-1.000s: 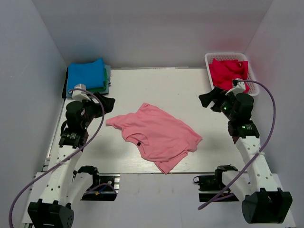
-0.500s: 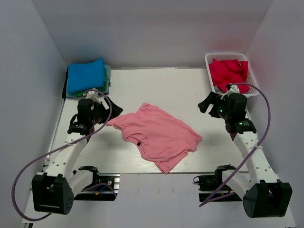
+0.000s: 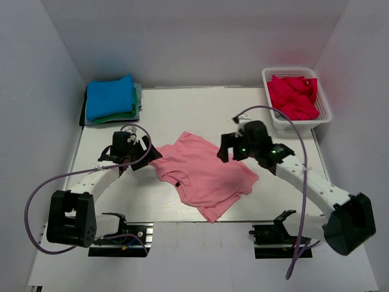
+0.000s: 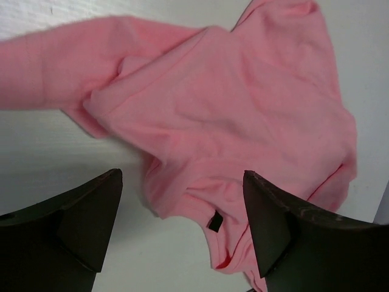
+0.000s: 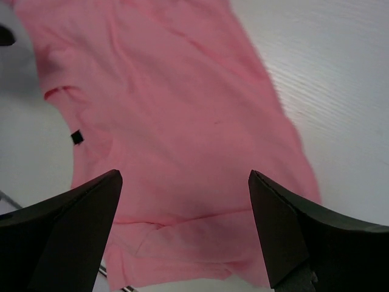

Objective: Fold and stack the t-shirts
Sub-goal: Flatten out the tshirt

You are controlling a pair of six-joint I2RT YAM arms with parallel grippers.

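This looks like a robotics lab test cell: a plain white slatted bench (image 3: 182,109) is boxed in on three sides by bare white panel walls (image 3: 194,36). Two white-and-black robot arms, left (image 3: 91,180) and right (image 3: 307,179), are mounted at its near edge, trailing loose purple cables (image 3: 27,216).

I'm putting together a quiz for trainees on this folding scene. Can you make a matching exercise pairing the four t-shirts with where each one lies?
Things
1. pink t-shirt
2. red t-shirt
3. blue t-shirt
4. green t-shirt

Places
A. directly beneath the blue one
B. loose and crumpled in the middle of the table
C. in the white basket
D. folded, on top, far left corner

Pairs: 1-B, 2-C, 3-D, 4-A
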